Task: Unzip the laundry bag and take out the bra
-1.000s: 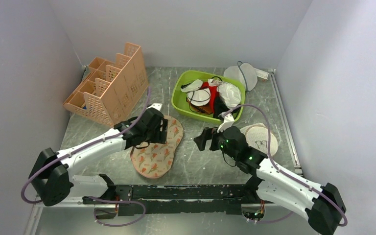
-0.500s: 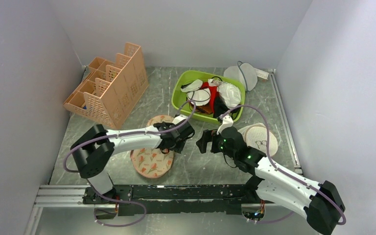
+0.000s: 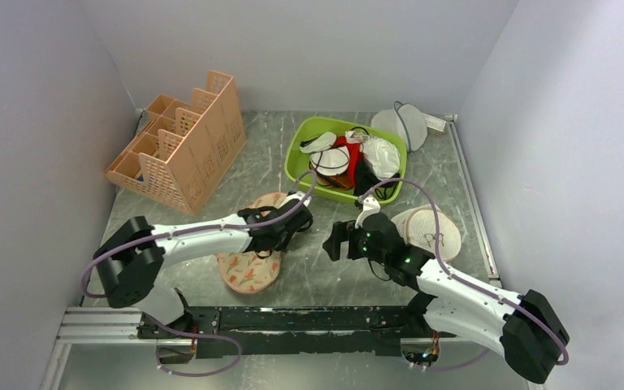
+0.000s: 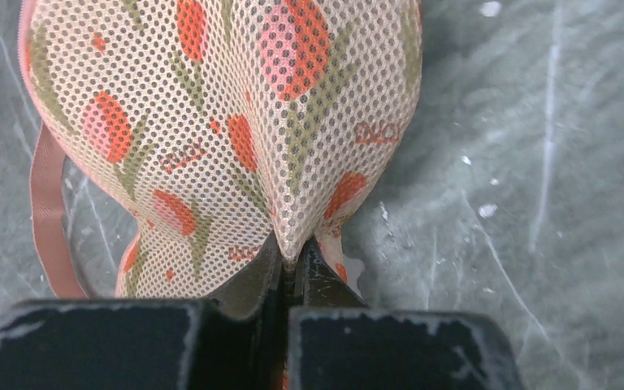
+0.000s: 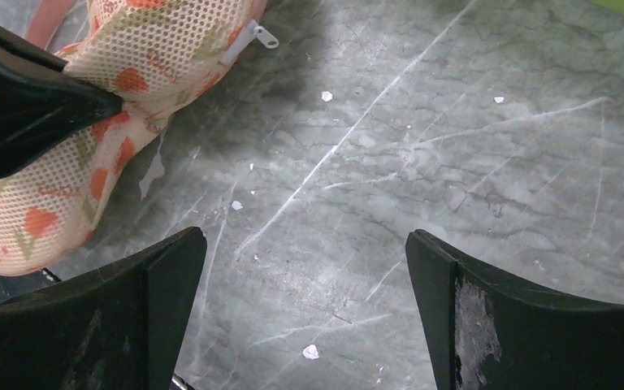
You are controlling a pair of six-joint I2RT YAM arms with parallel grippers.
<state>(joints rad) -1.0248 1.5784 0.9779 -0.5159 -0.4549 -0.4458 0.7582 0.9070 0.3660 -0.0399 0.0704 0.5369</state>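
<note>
The laundry bag (image 3: 248, 268) lies on the table in front of the left arm, beige mesh with a red-and-green print and pink trim. My left gripper (image 3: 288, 231) is shut on a raised fold of its mesh (image 4: 211, 122), the jaws (image 4: 292, 260) pinched tight together. A pink strap loop (image 4: 45, 211) hangs at the bag's left side. In the right wrist view the bag (image 5: 154, 49) shows its white zip pull (image 5: 248, 39) at the top edge. My right gripper (image 3: 337, 240) hovers open over bare table just right of the bag (image 5: 305, 244). The bra is hidden.
A green bin (image 3: 292, 162) of mixed garments stands behind the grippers. An orange organizer (image 3: 187, 146) is at the back left. A round beige mesh disc (image 3: 431, 227) lies beside the right arm, and a white mesh pouch (image 3: 402, 126) sits at the back right.
My left gripper swung over the bag's right side and closed on its mesh, bunching the fabric up. The right gripper edged slightly toward the front and stayed open.
</note>
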